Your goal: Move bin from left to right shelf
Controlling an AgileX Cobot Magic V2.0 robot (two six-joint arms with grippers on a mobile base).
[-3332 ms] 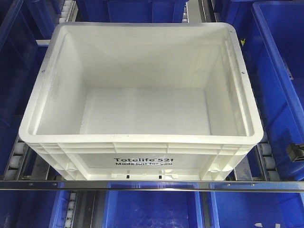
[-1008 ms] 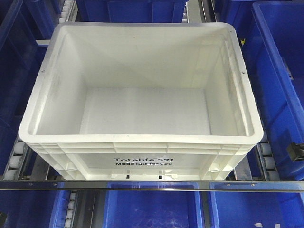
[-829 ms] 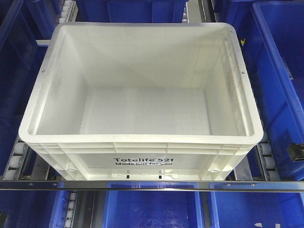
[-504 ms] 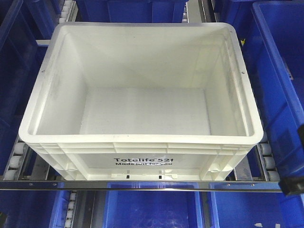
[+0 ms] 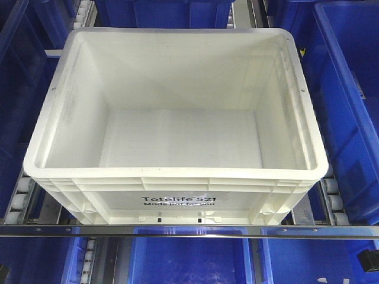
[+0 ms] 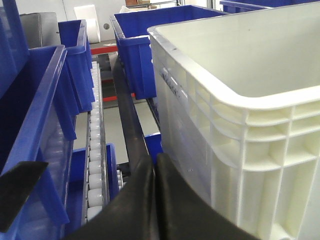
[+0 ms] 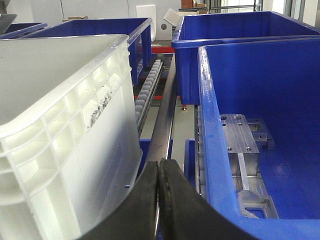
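The bin (image 5: 177,124) is a large white tote, empty, with black print on its near wall; it rests on the roller shelf between blue bins. In the left wrist view my left gripper (image 6: 155,158) is shut and empty, low beside the bin's (image 6: 240,65) left wall, in the gap over a dark rail. In the right wrist view my right gripper (image 7: 159,163) is shut on nothing, low in the gap between the bin's (image 7: 60,100) right wall and a blue bin (image 7: 260,100). Neither gripper touches the white bin.
Blue bins (image 5: 349,106) crowd both sides, the back and the level below. A metal front rail (image 5: 189,231) crosses under the bin's near wall. Roller tracks (image 5: 21,195) flank it. Aluminium parts (image 7: 240,145) lie in the right-hand blue bin. A dark arm part (image 5: 370,260) shows bottom right.
The dark part of the right arm at the right edge has dropped from beside the bin's near corner to below the front rail. The bin has not moved.
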